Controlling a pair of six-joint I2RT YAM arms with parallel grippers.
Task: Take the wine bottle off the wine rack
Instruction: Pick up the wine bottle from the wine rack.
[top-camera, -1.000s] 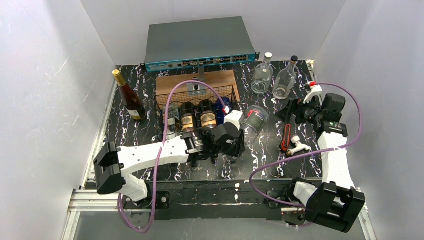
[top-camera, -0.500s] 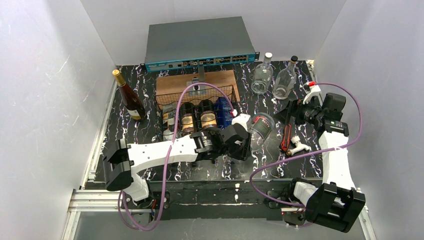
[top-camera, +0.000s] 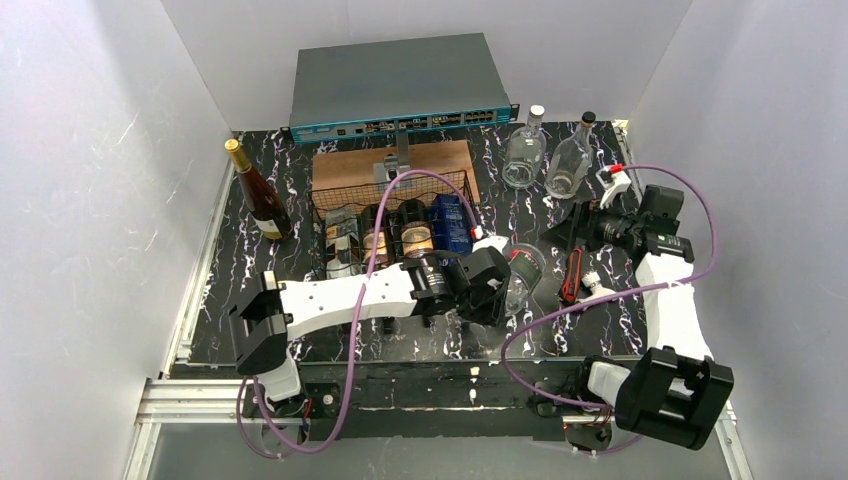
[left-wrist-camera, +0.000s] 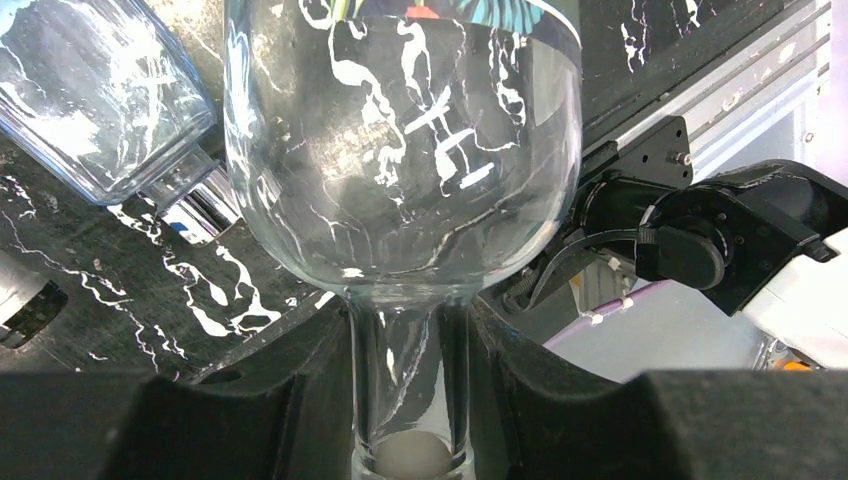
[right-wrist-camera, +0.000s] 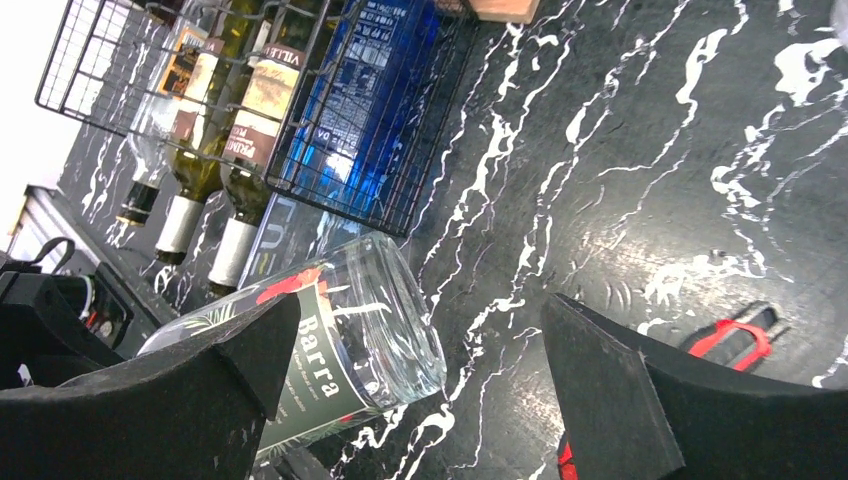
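- Wine bottle (top-camera: 522, 268): clear glass, dark floral label reading "Barra", out of the wine rack (top-camera: 392, 184), just beside its front right corner.
- Tilted over the black marbled table (top-camera: 250, 300), base toward the back right, neck toward the near edge. Contact between base and table not clear.
- Left gripper (left-wrist-camera: 405, 385): clamped on the bottle's neck, black fingers (left-wrist-camera: 250, 400) pressed against the glass on both sides, cork-coloured stopper visible below in the left wrist view.
- Rack: four bottles lying in the cradles, necks toward the near edge: pale one (top-camera: 343, 240) at left, two dark ones with tan labels (top-camera: 376, 240) (top-camera: 415, 235), blue one (top-camera: 453, 222) at right.
- Right gripper (right-wrist-camera: 420, 310): spread wide, holding nothing, above the table right of the bottle, pointed toward the bottle's base.
- Red-and-black tool (top-camera: 573, 275) on the table near the right gripper.
- Wooden board (top-camera: 390, 160) behind the rack; grey network switch (top-camera: 400, 85) behind the board.
- Dark bottle with gold cap (top-camera: 258, 195) upright at far left; two clear glass bottles (top-camera: 525, 150) (top-camera: 570, 158) at back right.
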